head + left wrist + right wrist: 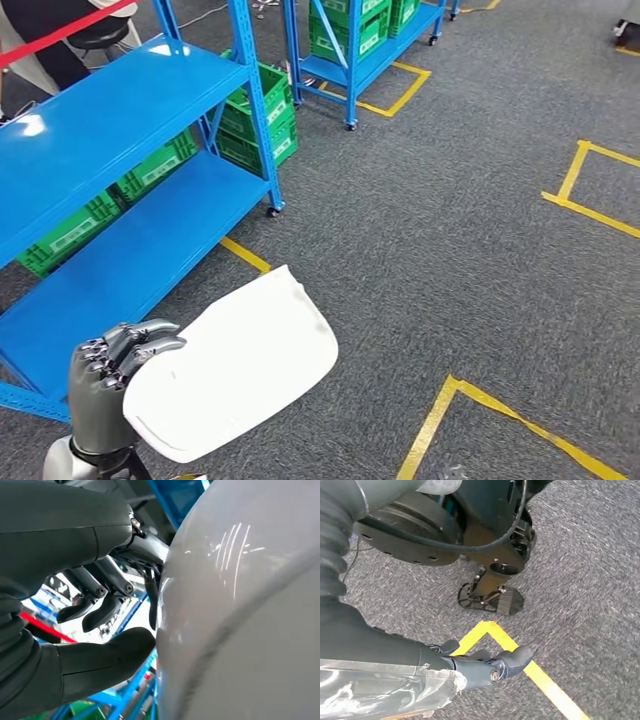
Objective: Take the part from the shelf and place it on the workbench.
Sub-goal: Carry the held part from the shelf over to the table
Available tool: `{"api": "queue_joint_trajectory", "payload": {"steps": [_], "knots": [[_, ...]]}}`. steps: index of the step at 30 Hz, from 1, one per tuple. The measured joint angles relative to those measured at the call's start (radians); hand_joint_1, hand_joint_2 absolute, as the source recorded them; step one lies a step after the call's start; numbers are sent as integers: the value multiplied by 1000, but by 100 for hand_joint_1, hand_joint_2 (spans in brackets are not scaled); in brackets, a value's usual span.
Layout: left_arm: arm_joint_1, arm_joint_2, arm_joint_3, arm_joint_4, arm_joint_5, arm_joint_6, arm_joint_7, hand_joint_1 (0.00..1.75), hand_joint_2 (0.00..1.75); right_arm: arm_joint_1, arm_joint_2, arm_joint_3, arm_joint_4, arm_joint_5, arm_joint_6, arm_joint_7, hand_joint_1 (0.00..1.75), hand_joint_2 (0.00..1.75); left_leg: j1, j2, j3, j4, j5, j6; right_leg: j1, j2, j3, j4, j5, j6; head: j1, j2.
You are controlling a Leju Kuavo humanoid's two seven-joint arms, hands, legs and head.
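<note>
Carrying white part (238, 365) clear of blue shelf (113, 190), left robot hand (113, 375) gripping its edge; right robot hand (486, 665) loosely spread, hanging over floor. Next: find counter, set part down.

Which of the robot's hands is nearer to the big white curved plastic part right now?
Left. The left hand grips the white curved plastic part by its edge; the right hand hangs low over the carpet, away from it.
</note>
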Motion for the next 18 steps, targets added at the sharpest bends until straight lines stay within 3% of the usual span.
{"api": "queue_joint_trajectory", "payload": {"steps": [2, 3, 5, 7, 8, 10, 12, 13, 14, 16, 18], "knots": [[-8, 4, -2, 7, 1, 0, 0, 175, 175, -1, 0, -2, 0, 0, 0, 0, 0, 175, -2, -25, 73, -119, 36, 12, 1, 18, -4, 1, 4, 6, 0, 0], [-11, 5, -4, 10, 1, 0, -1, 175, 175, -2, 1, -3, 0, 0, 0, 0, 0, 175, -4, -34, 90, -152, 36, 15, 0, 26, -6, 2, 8, 11, 0, 0], [-17, 6, -6, 15, 1, 1, -2, 175, 175, 0, 1, -5, 0, 0, 0, 0, 0, 175, -4, -26, 99, -182, 26, 17, -1, 36, -14, 6, 17, 23, -1, 0], [-23, 7, -8, 19, 1, 1, -4, 175, 175, 4, 0, -7, 0, 0, -1, 0, 0, 175, 1, -12, 107, -197, 23, 19, 3, 17, -35, 30, 5, 33, 2, 0], [-25, 8, -8, 21, 1, 1, -4, 175, 175, 3, 0, -8, 0, 0, -1, 0, 0, 175, 4, -6, 110, -198, 24, 20, 3, 0, -56, 66, -14, 38, 5, 0], [-25, 9, -9, 26, 1, 1, -6, 175, 175, 1, 0, -12, 0, 0, -2, 0, 0, 175, 5, 10, 116, -198, 22, 21, 0, -31, -125, 199, -68, 51, 9, 0], [-26, 11, -11, 32, 1, 1, -9, 175, 175, 1, 0, -15, 0, 1, -2, 0, 0, 175, 5, 28, 125, -198, 15, 21, -5, -42, -183, 301, -93, 58, 10, 0], [-26, 11, -12, 35, 1, 1, -10, 175, 175, 2, 0, -16, 0, 2, -2, 0, 0, 175, 5, 36, 132, -198, 10, 19, -6, -44, -187, 300, -82, 58, 10, 0], [-27, 11, -12, 37, 1, 1, -11, 175, 175, 4, 0, -17, 0, 2, -2, 0, 0, 175, 6, 43, 141, -198, 3, 17, -8, -47, -170, 258, -51, 57, 10, 0], [-29, 11, -14, 40, 1, 1, -12, 175, 175, 4, 0, -20, 0, 3, -2, 0, 0, 175, 7, 58, 163, -198, -13, 9, -5, -69, -107, 123, 19, 54, 10, 0], [-32, 11, -14, 43, 1, 1, -13, 175, 175, 1, 0, -21, 0, 6, -2, 1, 0, 175, 2, 74, 176, -197, -31, -2, 2, -93, -66, 37, 38, 39, 12, 0]]}}
